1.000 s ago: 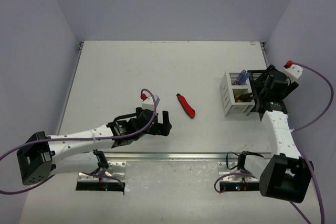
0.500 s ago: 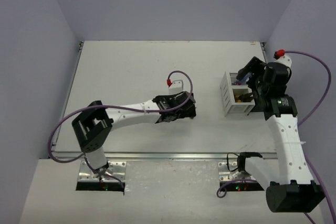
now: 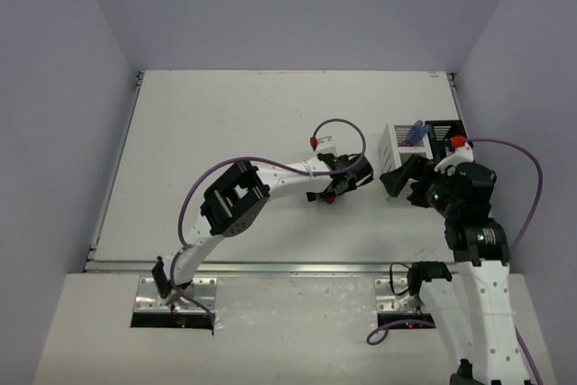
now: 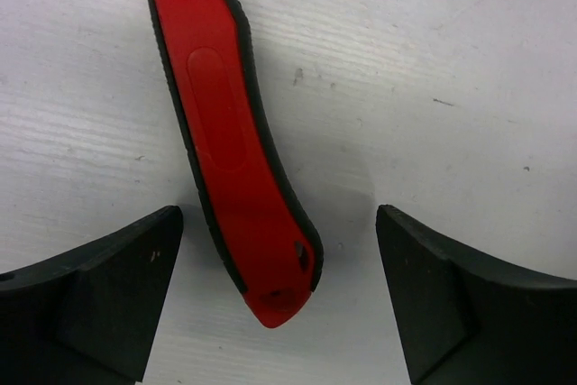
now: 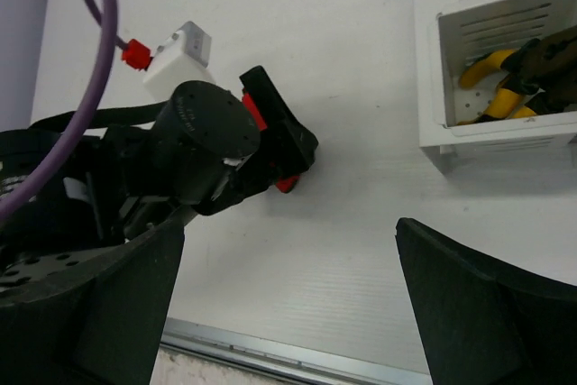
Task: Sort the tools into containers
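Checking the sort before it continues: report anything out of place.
One tool is unsorted: the red-and-black cutters lie on the table, outside the white bin, between the left end effector's open fingers. Nothing looks spilled or damaged.

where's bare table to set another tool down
Bare: the table left of the left arm, and the far strip along the back wall. Crowded: from the left gripper astride the red cutters to the white bin, where the right gripper hangs.

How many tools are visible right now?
3. Red-handled cutters lie on the table between the open fingers of the left gripper; yellow pliers sit in one white bin compartment; a blue screwdriver in the next. Others may be hidden.
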`<move>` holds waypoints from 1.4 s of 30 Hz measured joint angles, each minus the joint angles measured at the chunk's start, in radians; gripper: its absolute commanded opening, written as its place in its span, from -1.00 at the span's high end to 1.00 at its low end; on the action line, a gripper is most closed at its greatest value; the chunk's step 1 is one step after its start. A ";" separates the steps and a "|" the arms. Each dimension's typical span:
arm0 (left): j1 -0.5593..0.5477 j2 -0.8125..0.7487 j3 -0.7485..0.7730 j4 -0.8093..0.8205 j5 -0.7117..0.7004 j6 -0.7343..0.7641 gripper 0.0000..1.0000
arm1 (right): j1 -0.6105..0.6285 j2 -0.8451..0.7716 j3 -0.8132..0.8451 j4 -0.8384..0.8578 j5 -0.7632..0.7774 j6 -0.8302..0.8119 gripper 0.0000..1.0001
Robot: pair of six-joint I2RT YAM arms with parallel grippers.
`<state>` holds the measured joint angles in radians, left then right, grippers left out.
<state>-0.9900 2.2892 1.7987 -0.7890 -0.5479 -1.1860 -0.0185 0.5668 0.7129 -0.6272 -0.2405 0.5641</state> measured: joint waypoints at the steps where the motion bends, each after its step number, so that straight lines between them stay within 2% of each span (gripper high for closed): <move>1: 0.002 0.002 0.001 -0.009 -0.003 -0.007 -0.59 | 0.000 -0.020 0.000 -0.004 -0.014 -0.002 -0.98; 3: 0.009 -0.002 -0.011 -0.014 -0.009 -0.014 -0.50 | 0.000 -0.056 0.000 -0.004 -0.040 -0.007 -0.98; 6: 0.022 -0.017 -0.037 -0.015 -0.010 -0.016 -0.22 | 0.000 -0.072 0.000 -0.005 -0.077 -0.011 -0.98; 9: 0.031 -0.025 -0.055 -0.021 -0.012 -0.016 -0.14 | 0.001 -0.063 0.000 -0.005 -0.107 -0.011 -0.98; 13: 0.035 -0.027 -0.060 -0.030 -0.014 0.023 0.47 | 0.001 -0.071 -0.009 -0.005 -0.110 -0.010 -0.98; 15: 0.035 -0.028 -0.066 -0.029 -0.017 0.048 0.94 | 0.001 -0.090 -0.019 -0.006 -0.109 -0.008 -0.98; 18: 0.035 -0.041 -0.096 0.000 -0.017 0.084 1.00 | 0.001 -0.122 -0.045 0.006 -0.115 0.000 -0.98; 22: 0.035 -0.127 -0.253 0.135 -0.014 0.159 1.00 | 0.001 -0.079 -0.102 0.060 -0.184 0.038 -0.98; 27: 0.037 -0.337 -0.598 0.393 0.017 0.268 1.00 | 0.002 -0.016 -0.155 0.140 -0.301 0.137 -0.98; 31: 0.033 -0.535 -0.877 0.595 0.100 0.358 1.00 | 0.035 -0.018 -0.166 0.238 -0.383 0.234 -0.98; 35: -0.004 -0.791 -1.172 0.811 0.182 0.456 1.00 | 0.160 0.065 -0.153 0.339 -0.406 0.280 -0.98; 40: -0.096 -0.978 -1.279 1.056 0.225 0.570 1.00 | 0.361 0.263 -0.127 0.409 -0.307 0.292 -0.98; 42: -0.119 -1.022 -1.300 1.158 0.245 0.605 1.00 | 0.430 0.303 -0.127 0.423 -0.222 0.305 -0.98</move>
<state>-1.1094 1.2669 0.4989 0.3694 -0.3032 -0.5812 0.4113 0.8698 0.5858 -0.2046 -0.4630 0.8693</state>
